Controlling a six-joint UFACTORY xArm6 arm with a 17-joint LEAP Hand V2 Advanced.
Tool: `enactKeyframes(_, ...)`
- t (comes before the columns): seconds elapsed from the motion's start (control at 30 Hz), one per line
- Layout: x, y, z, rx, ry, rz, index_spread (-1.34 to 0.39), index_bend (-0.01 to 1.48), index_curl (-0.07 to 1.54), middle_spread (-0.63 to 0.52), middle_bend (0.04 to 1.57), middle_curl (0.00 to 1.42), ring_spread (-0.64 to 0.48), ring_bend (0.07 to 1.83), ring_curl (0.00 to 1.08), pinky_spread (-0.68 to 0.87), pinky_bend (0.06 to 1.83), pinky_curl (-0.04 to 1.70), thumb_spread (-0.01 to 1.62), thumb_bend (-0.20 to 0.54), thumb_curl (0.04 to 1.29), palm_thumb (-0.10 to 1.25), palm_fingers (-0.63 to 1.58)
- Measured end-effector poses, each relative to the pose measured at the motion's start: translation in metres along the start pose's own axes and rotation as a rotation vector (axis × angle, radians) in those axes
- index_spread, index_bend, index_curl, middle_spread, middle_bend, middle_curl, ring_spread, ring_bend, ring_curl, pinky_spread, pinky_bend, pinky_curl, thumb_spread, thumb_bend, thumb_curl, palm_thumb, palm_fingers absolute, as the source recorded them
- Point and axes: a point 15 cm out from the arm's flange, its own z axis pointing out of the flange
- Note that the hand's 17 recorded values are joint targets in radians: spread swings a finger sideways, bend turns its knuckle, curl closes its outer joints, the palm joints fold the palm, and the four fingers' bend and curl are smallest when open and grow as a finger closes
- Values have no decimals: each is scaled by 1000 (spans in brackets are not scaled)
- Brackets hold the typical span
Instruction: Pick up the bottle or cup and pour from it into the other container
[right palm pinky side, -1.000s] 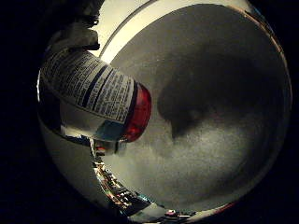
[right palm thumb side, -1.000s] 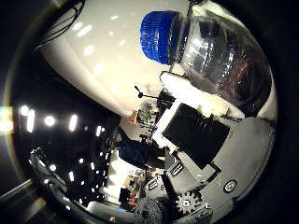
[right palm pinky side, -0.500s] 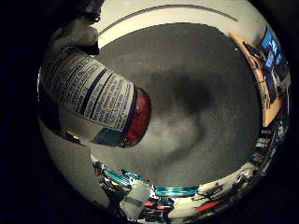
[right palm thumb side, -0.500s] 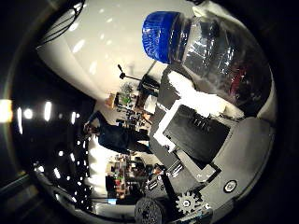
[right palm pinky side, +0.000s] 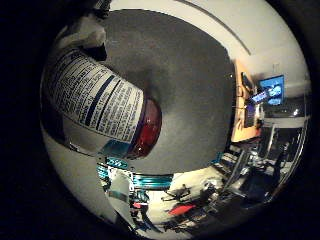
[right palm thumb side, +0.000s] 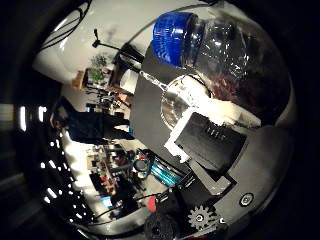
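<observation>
We see the robot hand (right palm thumb side: 220, 150) curled round the bottle (right palm thumb side: 225, 55), close to its palm and tipped, blue cap (right palm thumb side: 172, 32) on, toward the glass cup (right palm thumb side: 182, 100) on the dark table (right palm pinky side: 185, 90), lining up to pour.

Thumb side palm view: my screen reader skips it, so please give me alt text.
A clear plastic bottle with a blue cap lies close against the palm, held by the robot hand. Beside it, a clear glass container stands on a dark table.
</observation>
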Motion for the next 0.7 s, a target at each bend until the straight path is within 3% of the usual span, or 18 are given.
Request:
enactKeyframes(0.47, -54, -13, 8, -130, 351, -178, -175, 1183, 764, -114, 1337, 754, -186, 1410, 683, -216, 1343, 821, 555, -20, 926, 1009, 1143)
enactKeyframes(0.7, -61, -17, 7, -230, 468, -206, -175, 1178, 765, -114, 1336, 754, -183, 1412, 681, -220, 1328, 840, 564, -21, 930, 1000, 1148)
